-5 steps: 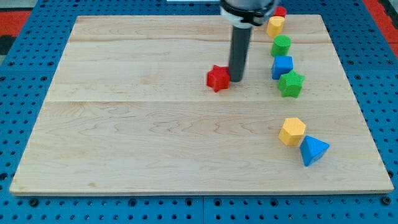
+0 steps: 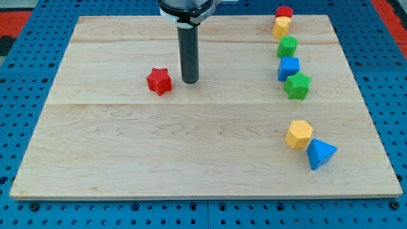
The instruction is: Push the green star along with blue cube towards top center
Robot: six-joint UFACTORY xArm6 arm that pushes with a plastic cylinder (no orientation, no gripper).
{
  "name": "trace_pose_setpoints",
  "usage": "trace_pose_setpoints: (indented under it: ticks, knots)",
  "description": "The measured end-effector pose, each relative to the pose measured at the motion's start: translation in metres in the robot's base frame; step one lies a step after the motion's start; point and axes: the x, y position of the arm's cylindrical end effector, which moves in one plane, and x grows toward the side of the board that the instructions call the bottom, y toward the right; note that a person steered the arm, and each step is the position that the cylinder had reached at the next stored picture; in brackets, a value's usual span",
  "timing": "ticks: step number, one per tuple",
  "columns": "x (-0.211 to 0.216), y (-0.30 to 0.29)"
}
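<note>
- My tip (image 2: 189, 82) rested on the desk (image 2: 127, 140) in the upper middle, a little left of centre, just beside the red star (image 2: 159, 81) and to that star's right, with a narrow gap showing between them.
- No pincer was fitted to the arm, so there was no released or clenched state to tell; the rod ended plainly in my tip.
- The green star (image 2: 297, 86) lay toward the view's right, in the upper half of the desk, well apart from my tip.
- The blue cube (image 2: 289, 67) sat just above the green star, the two touching or very nearly so.
- Above the blue cube stood a green block (image 2: 287, 46), rounded in outline; its exact shape was hard to make out.
- Higher still, near the desk's top edge, a yellow block (image 2: 282, 26) sat with a red block (image 2: 284, 11) directly behind it, the pair touching.
- These five pieces formed a loose column running down the right side.
- Lower on the right, a yellow hexagonal block (image 2: 299, 134) lay against a blue triangular block (image 2: 320, 153), which sat just below and to its right.
- The desk was pale wood, set on a blue perforated surface (image 2: 19, 63).
</note>
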Motion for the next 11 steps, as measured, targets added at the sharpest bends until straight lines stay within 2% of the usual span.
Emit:
trace_pose_setpoints:
  ticks: [1, 4, 6, 7, 8, 11]
  knots:
    - [0.0, 0.001]
    - [0.014, 0.105]
    - [0.043, 0.117]
    - [0.054, 0.182]
    - [0.056, 0.222]
    - [0.024, 0.229]
